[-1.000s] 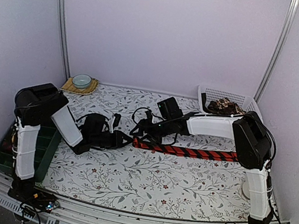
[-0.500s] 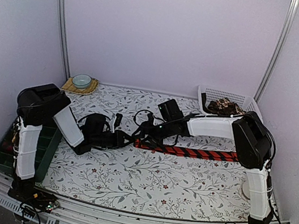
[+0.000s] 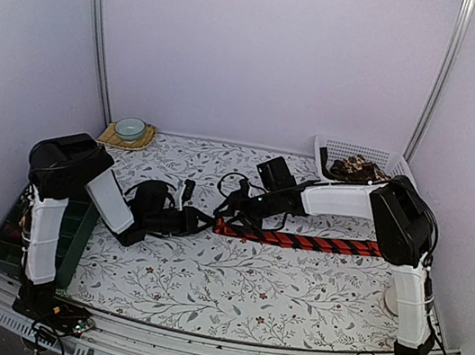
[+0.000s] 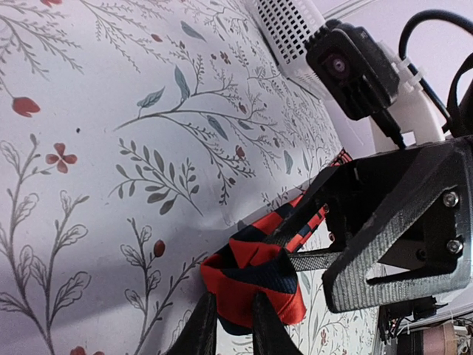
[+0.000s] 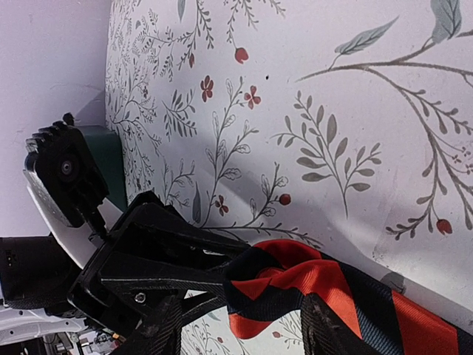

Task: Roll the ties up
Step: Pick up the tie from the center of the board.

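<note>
The red tie with black diagonal stripes (image 3: 300, 240) lies flat across the middle of the table, and its left end is curled into a small coil (image 4: 255, 277). My left gripper (image 3: 201, 221) is shut on that coil, with its fingertips (image 4: 201, 325) pinching the coil's near edge. My right gripper (image 3: 230, 210) is open. Its fingers (image 5: 159, 325) stand wide apart either side of the same coil (image 5: 295, 285), facing the left gripper. Brown-patterned ties (image 3: 356, 168) lie in a basket at the back right.
A white basket (image 3: 343, 146) stands at the back right. A small bowl (image 3: 129, 128) on a woven mat sits at the back left. A green tray (image 3: 76, 225) lies by the left arm's base. Black cables loop near both wrists.
Both grippers and the tie's coiled left end have shifted slightly to the right. The left gripper keeps its hold on the coil.
</note>
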Motion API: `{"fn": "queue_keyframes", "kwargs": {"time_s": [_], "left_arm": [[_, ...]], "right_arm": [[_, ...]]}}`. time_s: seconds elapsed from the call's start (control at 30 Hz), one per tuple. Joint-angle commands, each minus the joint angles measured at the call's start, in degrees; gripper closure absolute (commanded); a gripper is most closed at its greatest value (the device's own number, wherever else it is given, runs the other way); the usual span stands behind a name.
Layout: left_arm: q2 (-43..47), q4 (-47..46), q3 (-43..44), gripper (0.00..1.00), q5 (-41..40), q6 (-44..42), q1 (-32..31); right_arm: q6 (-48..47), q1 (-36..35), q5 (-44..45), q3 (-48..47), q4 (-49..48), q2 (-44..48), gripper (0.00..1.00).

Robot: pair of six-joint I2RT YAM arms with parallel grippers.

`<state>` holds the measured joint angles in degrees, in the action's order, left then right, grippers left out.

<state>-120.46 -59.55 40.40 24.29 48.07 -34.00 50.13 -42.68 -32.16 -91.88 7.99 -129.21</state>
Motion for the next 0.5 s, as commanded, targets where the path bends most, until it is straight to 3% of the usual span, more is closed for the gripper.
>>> {"fn": "queue_keyframes", "kwargs": {"time_s": [0.0, 0.47], "left_arm": [[-2.06, 1.14, 0.24, 0.83, 1.46, -0.66, -0.98], [-2.93, 3.41, 1.62, 0.82, 3.49, -3.25, -0.74]], "right_arm": [[0.40, 0.22, -1.78, -0.86, -0.80, -3.26, 0.45], [0.27, 0.18, -2.42, -0.66, 0.23, -4.47, 0.52]]}}
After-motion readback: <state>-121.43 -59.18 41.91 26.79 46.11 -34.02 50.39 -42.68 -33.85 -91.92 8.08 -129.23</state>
